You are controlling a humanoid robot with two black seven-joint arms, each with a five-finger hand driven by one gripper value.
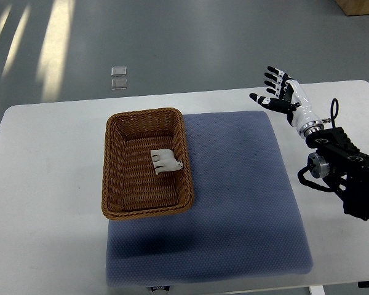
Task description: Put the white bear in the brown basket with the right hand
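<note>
A small white bear (pixel 165 161) lies on its side inside the brown wicker basket (pixel 112 178), near the basket's right wall. My right hand (pixel 277 91) hovers over the far right part of the table, well away from the basket, its fingers spread and holding nothing. Its arm (pixel 341 166) enters from the right edge. No left arm shows.
The basket rests on the left part of a blue-grey mat (pixel 240 196) laid on a white table (pixel 43 184). A small clear object (pixel 119 78) lies on the grey floor beyond the table. A wooden box corner (pixel 360 6) shows at the top right.
</note>
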